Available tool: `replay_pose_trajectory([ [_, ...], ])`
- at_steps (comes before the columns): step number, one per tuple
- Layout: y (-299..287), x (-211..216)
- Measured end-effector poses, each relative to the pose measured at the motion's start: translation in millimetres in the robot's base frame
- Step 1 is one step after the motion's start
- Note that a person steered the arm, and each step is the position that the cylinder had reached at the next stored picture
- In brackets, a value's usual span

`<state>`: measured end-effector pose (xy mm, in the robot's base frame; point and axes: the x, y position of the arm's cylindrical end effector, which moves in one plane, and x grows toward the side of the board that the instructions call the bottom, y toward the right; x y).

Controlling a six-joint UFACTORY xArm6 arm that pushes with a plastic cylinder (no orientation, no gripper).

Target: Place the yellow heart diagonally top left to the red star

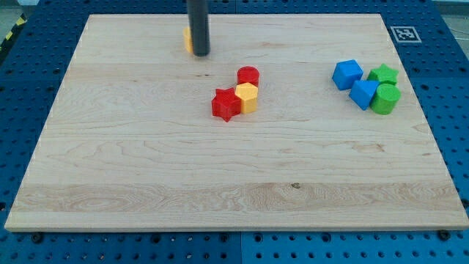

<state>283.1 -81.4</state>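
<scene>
Presumably light, rigid, free-sliding: yellow heart (187, 40), mostly hidden behind tip (200, 53); push far-side face toward red star (226, 105).

My only visible part is 1 straight rod (198, 26), a smooth, round cylinder in dark grey to near black. A faint lighter sheen runs down its length, brighter toward the view's left side, which gives it a slightly glossy, plastic or metal look. Its width is even from top to bottom, with no taper. No cables, screws, joints or markings show on it. My tip (199, 54) is a plain blunt end, the same dark colour. The upper part is cut off by the view's top.
</scene>
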Motion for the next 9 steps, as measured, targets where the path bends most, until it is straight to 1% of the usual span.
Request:
replay_pose_trajectory([
  [1,-12,-24],
  [2,26,-43],
  [3,25,-59],
  [4,-6,-60],
  [9,-15,-61],
])
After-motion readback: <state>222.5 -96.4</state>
